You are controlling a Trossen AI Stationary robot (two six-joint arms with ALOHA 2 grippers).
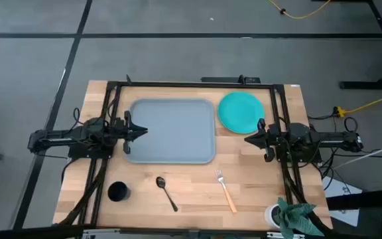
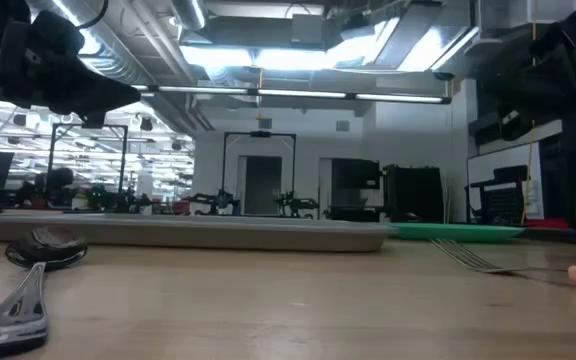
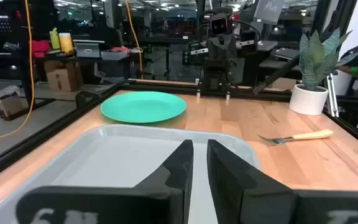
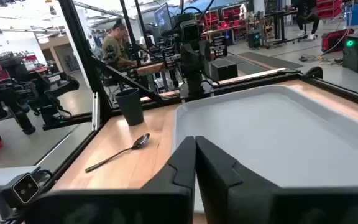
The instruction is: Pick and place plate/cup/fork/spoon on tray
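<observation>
While both arms wait either side of the tray (image 1: 171,156), left gripper (image 1: 142,131) slightly parted, right gripper (image 1: 247,139) pressed together, nothing is loaded: plate (image 1: 240,111) beside it, cup (image 1: 117,192), spoon (image 1: 166,192) and fork (image 1: 225,190) lie along its near side, probably spread for easy reach.
</observation>
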